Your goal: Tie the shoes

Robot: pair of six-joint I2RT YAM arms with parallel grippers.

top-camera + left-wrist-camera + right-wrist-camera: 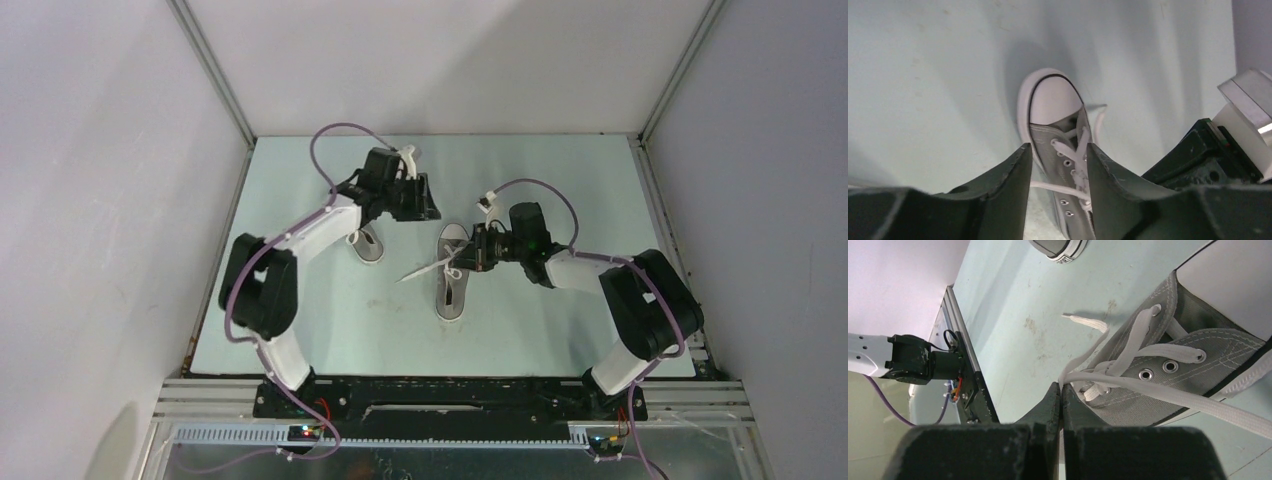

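Nearest on the pale green desk (300,330) lies the centre shoe (451,295). Its long axis runs almost straight from near to far, heel toward the arm bases (290,375) and white toe cap (1055,100) pointing away from them. We see grey canvas, a white sole band (1023,112) edged by a thin dark line, metal eyelets (1170,366) and loose white laces (1173,396). One free end (1088,322) trails out to the left over the desk. The right arm's fingers (1045,407) reach in from the right and are clenched tight, tips at the bunch of laces by the top eyelets. We cannot tell whether a strand is pinched between them. A little farther and to the left sits the second shoe (370,250), apart from the first and mostly hidden under the left forearm (325,225). Its visible rounded end, with a printed patch on the white band, faces near and right. Farthest, the left arm's fingers (1008,175) hang above the desk, parted and holding nothing, and the centre shoe's front half shows in the gap between them.
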